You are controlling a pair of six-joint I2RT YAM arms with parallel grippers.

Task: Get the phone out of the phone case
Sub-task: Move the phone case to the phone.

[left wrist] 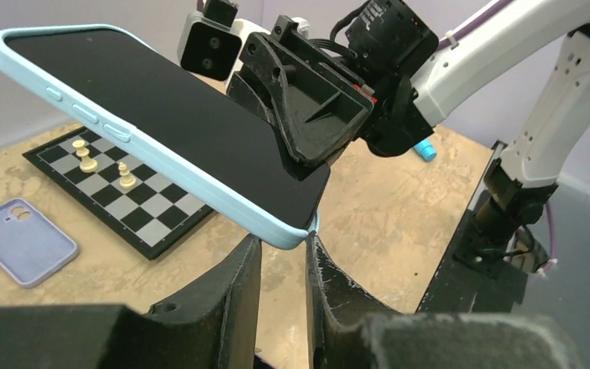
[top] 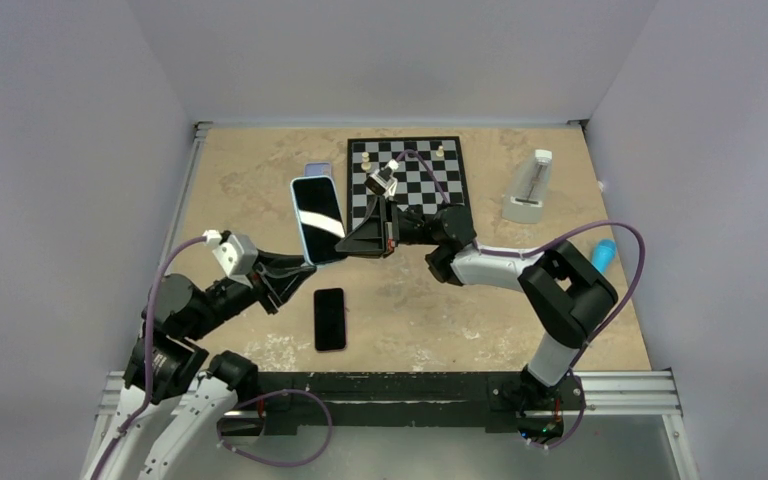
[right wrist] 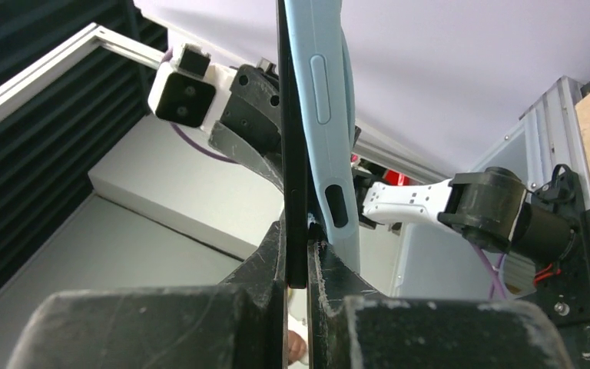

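Observation:
The phone (top: 318, 212), a black slab in a light blue phone case (top: 297, 222), is held tilted in the air over the table's middle. My left gripper (top: 305, 268) comes from below left; its tips (left wrist: 283, 240) pinch the case's lower corner (left wrist: 296, 233). My right gripper (top: 345, 243) reaches in from the right and is shut on the phone's edge. In the right wrist view the black phone (right wrist: 293, 115) sits between my right gripper's (right wrist: 298, 234) fingers, while the blue case (right wrist: 319, 92) stands off beside the right finger, peeled away there.
A second black phone (top: 329, 318) lies flat on the table near the front. A lilac case (left wrist: 20, 238) lies beside the chessboard (top: 440, 190), which carries a few pieces. A white stand (top: 530, 190) and a blue object (top: 603, 255) are at the right.

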